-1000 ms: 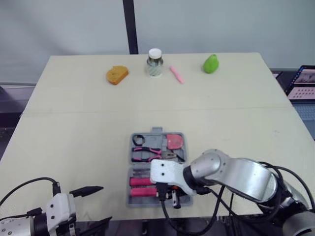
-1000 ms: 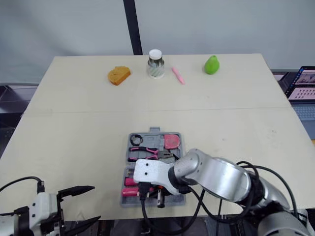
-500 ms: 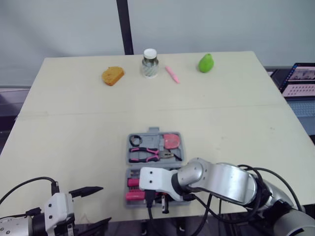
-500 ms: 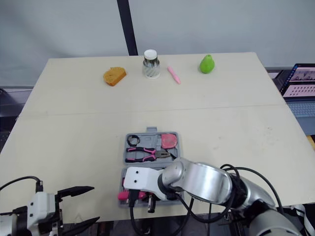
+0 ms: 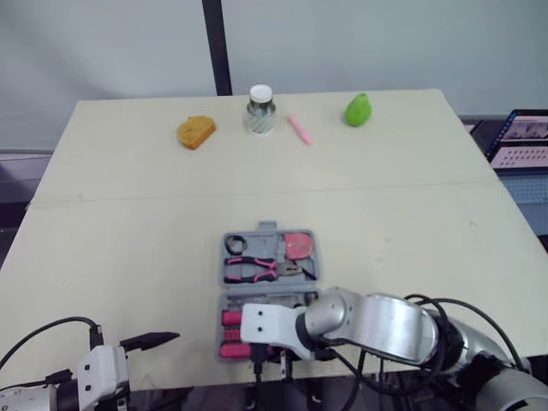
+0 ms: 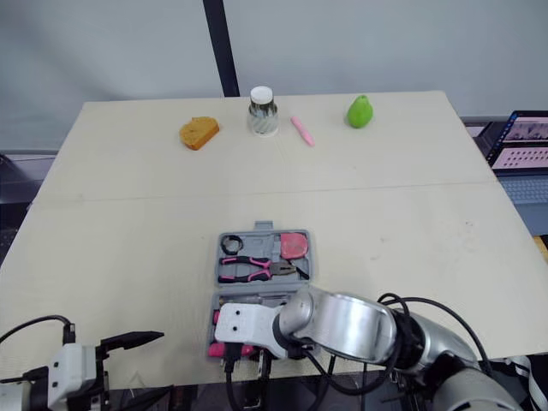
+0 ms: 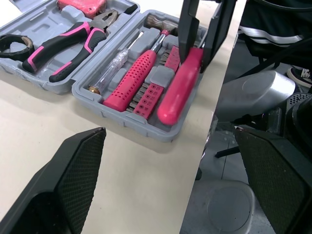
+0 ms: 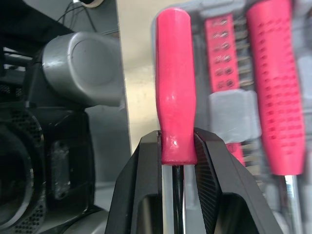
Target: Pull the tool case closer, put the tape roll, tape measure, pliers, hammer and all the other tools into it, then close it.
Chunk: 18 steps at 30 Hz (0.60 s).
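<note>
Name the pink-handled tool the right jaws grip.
The smooth pink handle at the near edge of the case; the dotted handle and pliers lie free.

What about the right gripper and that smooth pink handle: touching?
Touching. The right wrist view shows the right gripper clamped on both sides of the smooth pink handle.

Tool case [image 5: 270, 291], open flat, at the near edge of the table [image 5: 128, 223]. The right gripper [image 8: 176, 144], clamped on a pink-handled tool [image 7: 178, 90], and the right arm [image 5: 377, 321] bar the case's near half; the far half lies uncovered. Bare tabletop flanks both sides. Bread [image 5: 196, 132], jar [image 5: 260, 110], pen [image 5: 299, 129] and pear [image 5: 358, 110] line the far edge, well apart from the case.
</note>
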Each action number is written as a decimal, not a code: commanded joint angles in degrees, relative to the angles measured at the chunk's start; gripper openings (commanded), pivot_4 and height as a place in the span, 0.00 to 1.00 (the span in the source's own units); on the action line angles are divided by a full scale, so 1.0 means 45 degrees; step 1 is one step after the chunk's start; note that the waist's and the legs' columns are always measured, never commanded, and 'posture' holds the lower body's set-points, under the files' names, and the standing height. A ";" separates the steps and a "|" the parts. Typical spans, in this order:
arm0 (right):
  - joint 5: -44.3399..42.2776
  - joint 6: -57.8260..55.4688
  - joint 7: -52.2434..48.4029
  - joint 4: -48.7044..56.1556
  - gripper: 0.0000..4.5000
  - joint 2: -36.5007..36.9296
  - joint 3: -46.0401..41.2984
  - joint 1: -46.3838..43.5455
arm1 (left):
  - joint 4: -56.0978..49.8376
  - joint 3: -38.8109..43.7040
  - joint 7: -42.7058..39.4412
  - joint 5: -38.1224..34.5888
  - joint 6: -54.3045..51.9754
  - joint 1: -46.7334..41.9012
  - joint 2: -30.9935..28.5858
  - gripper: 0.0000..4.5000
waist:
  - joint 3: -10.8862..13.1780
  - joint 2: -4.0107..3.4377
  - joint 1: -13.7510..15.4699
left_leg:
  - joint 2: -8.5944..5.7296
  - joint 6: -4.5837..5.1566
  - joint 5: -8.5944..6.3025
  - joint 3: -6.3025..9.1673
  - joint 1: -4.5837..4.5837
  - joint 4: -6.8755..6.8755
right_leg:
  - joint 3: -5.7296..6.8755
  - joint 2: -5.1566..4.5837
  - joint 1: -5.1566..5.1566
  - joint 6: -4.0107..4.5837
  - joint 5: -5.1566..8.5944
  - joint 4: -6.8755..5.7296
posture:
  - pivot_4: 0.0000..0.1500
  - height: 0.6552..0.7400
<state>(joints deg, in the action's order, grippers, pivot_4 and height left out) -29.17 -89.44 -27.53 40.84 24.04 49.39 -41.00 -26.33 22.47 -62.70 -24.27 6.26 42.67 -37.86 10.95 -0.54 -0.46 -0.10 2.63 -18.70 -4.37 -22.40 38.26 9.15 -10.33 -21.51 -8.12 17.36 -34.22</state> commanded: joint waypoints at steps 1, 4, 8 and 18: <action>0.0003 0.0259 0.0241 0.0162 0.09 -0.0076 0.0176 0.0083 | -0.0054 0.0026 -0.0053 0.0017 0.0238 0.0217 0.0083 1.00 | -0.0001 0.0001 0.0002 | 0.0001 0.0000 0.0000 -0.0001 0.0000 0.0000 | 0.0000 0.0000 0.0000 0.0000 0.0000 -0.0001 | 1.00 1.00; 0.0007 0.0345 0.0306 0.0079 0.09 -0.0091 0.0223 0.0097 | -0.0010 0.0014 -0.0038 0.0026 0.0283 0.0223 0.0093 1.00 | -0.0001 0.0001 0.0002 | 0.0002 0.0000 0.0000 -0.0001 0.0000 0.0000 | 0.0000 0.0000 -0.0003 0.0000 0.0000 -0.0002 | 1.00 1.00; 0.0029 0.0464 0.0350 -0.0028 0.09 -0.0069 0.0307 0.0114 | 0.0036 -0.0030 -0.0035 0.0067 0.0350 0.0266 0.0124 1.00 | -0.0001 0.0002 0.0001 | 0.0001 0.0000 0.0000 -0.0001 0.0000 0.0000 | -0.0001 0.0000 -0.0002 0.0000 0.0000 -0.0002 | 1.00 1.00; 0.0206 0.0743 0.0415 -0.0344 0.09 -0.0148 0.0522 0.0202 | 0.0114 -0.0183 0.0017 0.0185 0.0525 0.0298 0.0201 1.00 | -0.0003 0.0005 0.0000 | 0.0001 0.0001 0.0001 -0.0004 0.0000 0.0001 | -0.0001 0.0000 -0.0003 0.0000 0.0000 -0.0004 | 1.00 1.00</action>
<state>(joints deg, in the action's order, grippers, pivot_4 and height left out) -28.15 -87.09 -26.23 38.14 23.98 51.37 -40.31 -26.15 21.77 -62.63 -23.81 7.71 43.06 -37.21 10.93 -0.51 -0.46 -0.09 2.63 -18.70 -4.39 -22.39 38.26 9.14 -10.33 -21.53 -8.12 17.36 -34.24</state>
